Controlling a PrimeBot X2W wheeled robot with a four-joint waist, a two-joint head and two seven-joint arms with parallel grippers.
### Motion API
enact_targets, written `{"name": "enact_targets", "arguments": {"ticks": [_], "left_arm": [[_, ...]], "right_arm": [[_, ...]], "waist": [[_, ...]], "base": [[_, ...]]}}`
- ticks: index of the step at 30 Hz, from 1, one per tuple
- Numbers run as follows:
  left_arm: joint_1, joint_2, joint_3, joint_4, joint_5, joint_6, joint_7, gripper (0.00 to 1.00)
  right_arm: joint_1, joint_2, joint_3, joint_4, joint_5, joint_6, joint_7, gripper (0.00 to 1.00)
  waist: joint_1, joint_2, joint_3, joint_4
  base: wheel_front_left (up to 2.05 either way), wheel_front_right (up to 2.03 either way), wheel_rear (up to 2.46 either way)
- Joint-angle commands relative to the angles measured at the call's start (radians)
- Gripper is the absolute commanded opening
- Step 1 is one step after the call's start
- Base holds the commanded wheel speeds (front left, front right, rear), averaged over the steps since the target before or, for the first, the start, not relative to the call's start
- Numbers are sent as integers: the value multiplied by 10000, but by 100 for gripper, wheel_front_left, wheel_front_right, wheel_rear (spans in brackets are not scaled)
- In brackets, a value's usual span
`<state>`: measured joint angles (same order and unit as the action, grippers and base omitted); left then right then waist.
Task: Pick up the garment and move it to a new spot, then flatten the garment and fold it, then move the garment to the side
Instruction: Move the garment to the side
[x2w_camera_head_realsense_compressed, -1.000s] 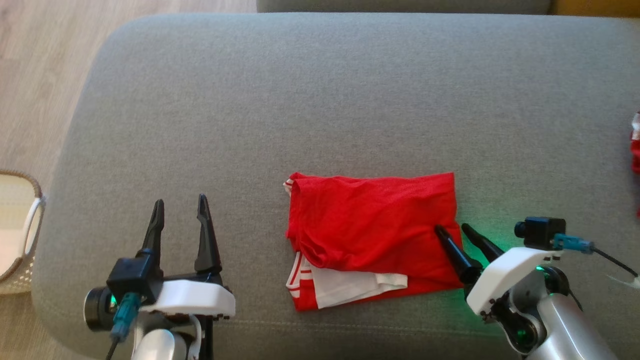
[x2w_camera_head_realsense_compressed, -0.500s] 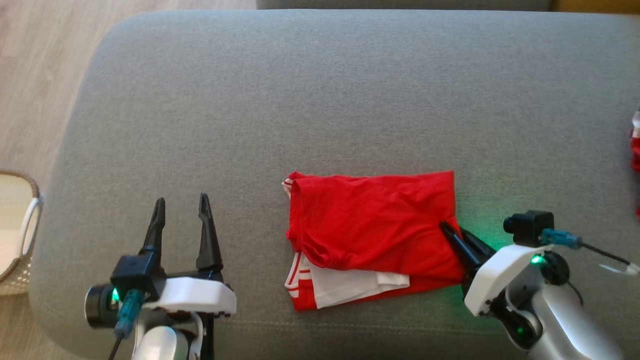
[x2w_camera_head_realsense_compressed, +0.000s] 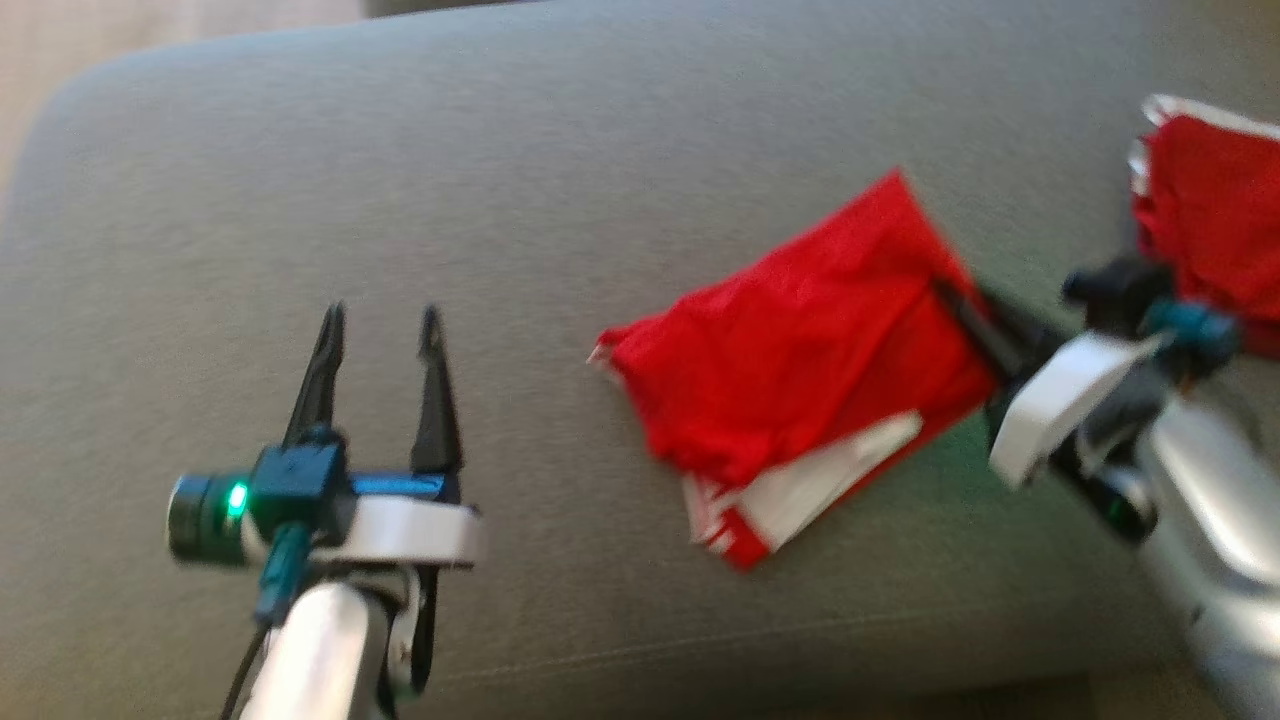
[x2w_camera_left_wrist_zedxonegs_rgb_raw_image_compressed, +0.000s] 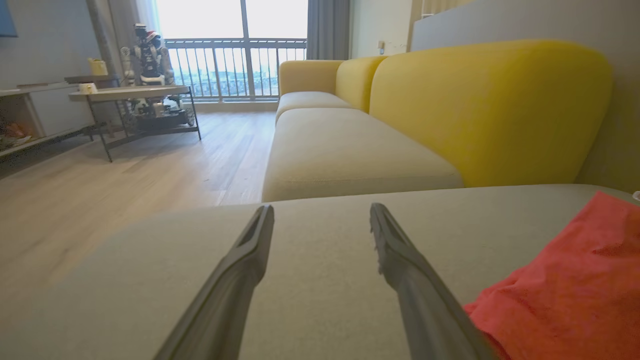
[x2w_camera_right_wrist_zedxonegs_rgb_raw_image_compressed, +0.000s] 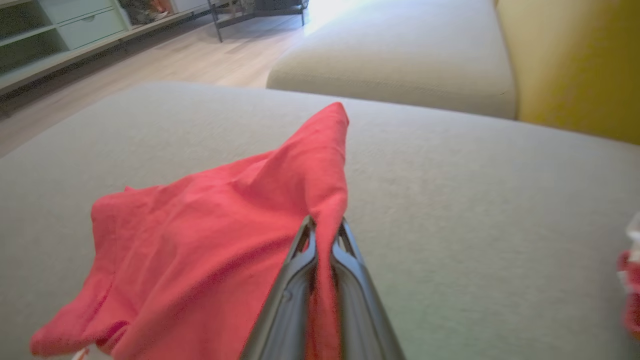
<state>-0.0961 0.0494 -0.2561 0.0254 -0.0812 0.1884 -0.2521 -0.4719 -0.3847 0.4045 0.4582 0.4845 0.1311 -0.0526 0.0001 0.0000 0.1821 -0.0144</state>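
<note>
Grey cushion (x2w_camera_head_realsense_compressed: 480, 200): broad, rounded corners, seam along the near edge. Second red-and-white cloth (x2w_camera_head_realsense_compressed: 1205, 190) lies at its right edge, bunched. Yellow sofa (x2w_camera_left_wrist_zedxonegs_rgb_raw_image_compressed: 490, 105) stands beyond, with a pale seat (x2w_camera_left_wrist_zedxonegs_rgb_raw_image_compressed: 345, 150) just behind the cushion. Wood floor (x2w_camera_left_wrist_zedxonegs_rgb_raw_image_compressed: 125, 185) to the left. Behind the metal-legged table stands a robot (x2w_camera_left_wrist_zedxonegs_rgb_raw_image_compressed: 148, 50). Balcony railing (x2w_camera_left_wrist_zedxonegs_rgb_raw_image_compressed: 235, 65) behind glass; grey curtain (x2w_camera_left_wrist_zedxonegs_rgb_raw_image_compressed: 327, 22) beside it. Low shelf unit (x2w_camera_right_wrist_zedxonegs_rgb_raw_image_compressed: 60, 30) along the wall.
</note>
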Motion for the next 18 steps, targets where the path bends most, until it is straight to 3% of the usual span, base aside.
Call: {"name": "enact_targets", "arguments": {"ticks": [1,12,18], "left_arm": [[-745,121,115,-337,329,-171,-97,100],[-3648,1343,-777,415,1620,-1535,44,100],[-4751,1596,-1154,383,2013,-2048,643,100]], "right_arm": [[-708,-375,118,-393,203,-4,49,0],[-3664,-1518,212,983,1616,-4,-157,0],[-4680,-1801,90,2296,2048,-4,-770,0]], "waist": [[-1,0,510,-770],[-1,0,2304,-2680],[-1,0,3039,-3374]], "base": [[0,0,0],[0,0,0],[0,0,0]]}}
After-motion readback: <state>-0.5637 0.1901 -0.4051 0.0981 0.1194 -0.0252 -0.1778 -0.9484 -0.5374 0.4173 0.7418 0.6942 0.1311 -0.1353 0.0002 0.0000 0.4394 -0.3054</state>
